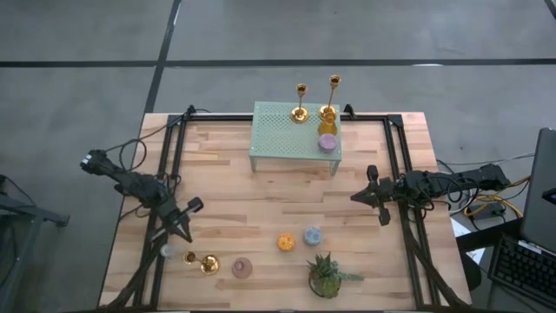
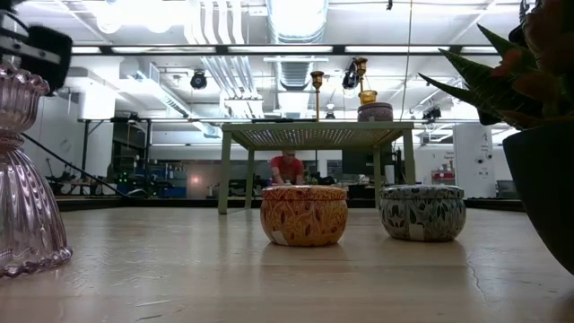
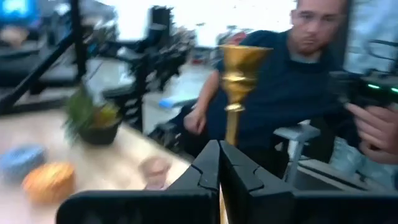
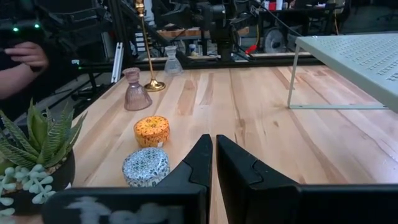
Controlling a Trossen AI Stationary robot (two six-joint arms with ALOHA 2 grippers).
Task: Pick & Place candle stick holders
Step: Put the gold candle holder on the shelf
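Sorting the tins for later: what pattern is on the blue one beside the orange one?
The blue tin carries a pale leafy floral print, clearest in the low view.

Glossy gold metal candle stick holders (image 1: 314, 100); smooth pale wood table (image 1: 261, 209).

Two slim black jointed arms, black cables trailing; left hand (image 1: 184, 224), right hand (image 1: 372, 196) matte black.

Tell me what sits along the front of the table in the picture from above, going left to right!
Gold candlestick → pink glass holder → orange tin → blue tin → green plant.
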